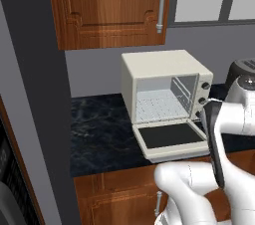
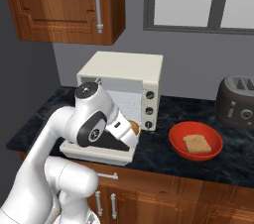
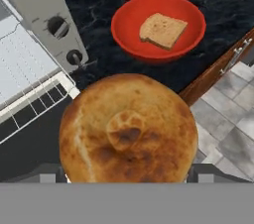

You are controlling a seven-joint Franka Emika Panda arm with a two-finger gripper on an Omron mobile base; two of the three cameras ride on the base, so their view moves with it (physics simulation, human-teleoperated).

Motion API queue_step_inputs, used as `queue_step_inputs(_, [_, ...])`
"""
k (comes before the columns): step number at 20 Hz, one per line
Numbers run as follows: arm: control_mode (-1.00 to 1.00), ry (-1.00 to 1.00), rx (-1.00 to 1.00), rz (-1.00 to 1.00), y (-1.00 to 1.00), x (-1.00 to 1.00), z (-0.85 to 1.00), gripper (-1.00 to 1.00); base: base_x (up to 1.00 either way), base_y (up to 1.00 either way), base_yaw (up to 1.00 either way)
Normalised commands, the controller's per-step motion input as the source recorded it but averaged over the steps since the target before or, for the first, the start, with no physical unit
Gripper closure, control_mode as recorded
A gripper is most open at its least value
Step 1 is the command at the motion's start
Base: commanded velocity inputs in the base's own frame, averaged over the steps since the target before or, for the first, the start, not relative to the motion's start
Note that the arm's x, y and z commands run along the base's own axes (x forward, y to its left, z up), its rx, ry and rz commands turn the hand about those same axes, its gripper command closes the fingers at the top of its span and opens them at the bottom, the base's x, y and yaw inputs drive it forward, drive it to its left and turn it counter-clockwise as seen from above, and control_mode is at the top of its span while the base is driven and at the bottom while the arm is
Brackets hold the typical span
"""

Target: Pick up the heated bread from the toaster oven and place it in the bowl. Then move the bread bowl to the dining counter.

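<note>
the claw (image 2: 133, 130) grips the round bun (image 3: 129, 131) tight so it won't drop. it sits near the toaster oven (image 2: 130, 86) door, ready to go to the red bowl (image 3: 130, 12).

My left base camera looks forward and down from behind the arm's left at the toaster oven (image 1: 167, 100) on the counter (image 1: 99, 129). My right base camera shares both from the other side. My hand camera, close, looks down past the bun (image 3: 128, 130) at the bowl (image 3: 124, 25).
</note>
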Motion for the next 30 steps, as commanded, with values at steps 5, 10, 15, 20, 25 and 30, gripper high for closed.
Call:
queue_step_inputs(5, [-1.0,0.01,0.05,-0.1,-1.0,-0.08,0.03,1.0,0.0,0.0,0.0])
queue_step_inputs(10, [-1.0,0.13,0.12,-0.02,-1.0,0.27,0.0,1.0,0.0,0.0,0.0])
queue_step_inputs(15, [-1.0,0.15,0.07,0.0,-1.0,0.74,-0.03,1.0,0.0,0.0,0.0])
queue_step_inputs(20, [-1.0,0.11,0.01,0.0,-0.79,0.71,-0.46,1.0,0.0,0.0,0.0])
queue_step_inputs(25, [-1.0,0.03,0.0,0.0,-0.65,0.57,-0.46,1.0,0.0,0.0,0.0])
queue_step_inputs(30, [-1.0,0.0,0.03,0.0,-0.44,0.65,-0.62,1.0,0.0,0.0,0.0])
